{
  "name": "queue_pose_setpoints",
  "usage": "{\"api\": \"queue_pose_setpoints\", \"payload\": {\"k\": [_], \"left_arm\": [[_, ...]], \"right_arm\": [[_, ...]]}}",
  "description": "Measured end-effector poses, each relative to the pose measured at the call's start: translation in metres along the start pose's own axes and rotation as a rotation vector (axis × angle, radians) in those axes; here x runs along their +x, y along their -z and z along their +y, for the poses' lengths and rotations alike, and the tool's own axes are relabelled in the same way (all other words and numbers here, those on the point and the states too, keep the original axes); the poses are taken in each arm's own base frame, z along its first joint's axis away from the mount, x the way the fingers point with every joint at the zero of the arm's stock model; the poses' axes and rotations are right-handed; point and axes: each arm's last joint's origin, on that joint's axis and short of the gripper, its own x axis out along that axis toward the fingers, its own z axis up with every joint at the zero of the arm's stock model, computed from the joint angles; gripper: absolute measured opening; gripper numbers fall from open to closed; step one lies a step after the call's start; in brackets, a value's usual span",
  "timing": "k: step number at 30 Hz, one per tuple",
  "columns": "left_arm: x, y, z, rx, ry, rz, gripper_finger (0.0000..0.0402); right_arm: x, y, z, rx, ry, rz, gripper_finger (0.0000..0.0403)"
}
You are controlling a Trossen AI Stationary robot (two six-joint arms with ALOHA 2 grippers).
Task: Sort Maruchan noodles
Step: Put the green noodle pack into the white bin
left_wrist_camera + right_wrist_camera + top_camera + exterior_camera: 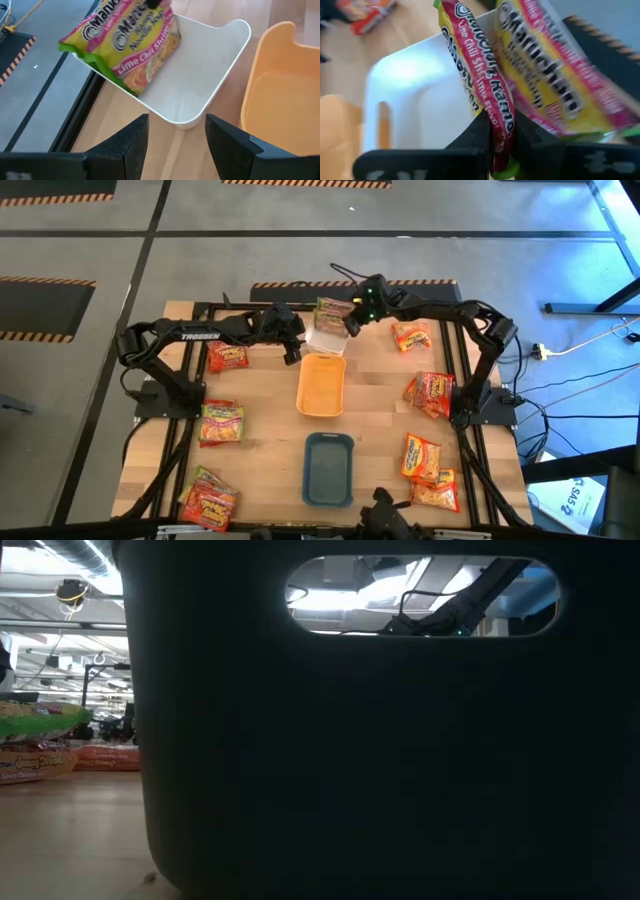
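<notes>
Two green-pink Maruchan noodle packets sit at the far end of the white tray [326, 340]. My right gripper [351, 321] is shut on one of them [145, 42]. The other packet [92, 27] lies beside it, across the tray's far rim. My left gripper [177, 131] stands open just left of the tray, with the tray's near corner [186, 119] ahead of its fingers and untouched. Red and orange packets lie scattered on both sides of the table. My right gripper pinches the green-pink packet between its two fingers at one edge [496, 127]. The fingers slant down from the table's far right. The packet stands on edge and tilted, and its lower end [139, 82] reaches into the white tray's far corner.
An orange tray [322, 386] and a teal tray [328, 470] stand in a row nearer than the white one; the teal one blocks most of the low view. Packets lie at left [228, 357] [220, 423] [208, 500] and at right [411, 335] [430, 392] [421, 457].
</notes>
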Motion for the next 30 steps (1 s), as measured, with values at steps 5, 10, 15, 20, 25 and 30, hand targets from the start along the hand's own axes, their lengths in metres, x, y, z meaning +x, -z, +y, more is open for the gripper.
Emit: {"api": "queue_pose_setpoints", "payload": {"k": [5,10,15,20,25,30], "left_arm": [[0.0,-0.001,-0.004,0.008,0.009,-0.003,0.0188],[-0.001,-0.001,-0.005,0.016,0.013,-0.005,0.0188],[-0.001,-0.001,-0.005,0.016,0.012,-0.005,0.0188],[-0.001,-0.001,-0.005,0.012,0.008,-0.004,0.0188],[-0.001,-0.001,-0.005,0.001,0.006,-0.003,0.0188],[-0.001,-0.002,-0.006,-0.014,0.008,-0.007,0.0188]], "right_arm": [[0.001,-0.002,0.0,-0.018,0.049,-0.019,0.0055],[0.001,-0.002,-0.002,-0.043,0.109,-0.022,0.0135],[0.001,-0.002,-0.002,-0.044,0.123,-0.022,0.0224],[-0.004,-0.001,0.001,-0.094,0.082,0.001,0.0279],[-0.018,-0.009,0.004,-0.126,0.113,-0.036,0.0292],[-0.021,-0.012,0.004,-0.156,0.147,-0.051,0.0284]]}}
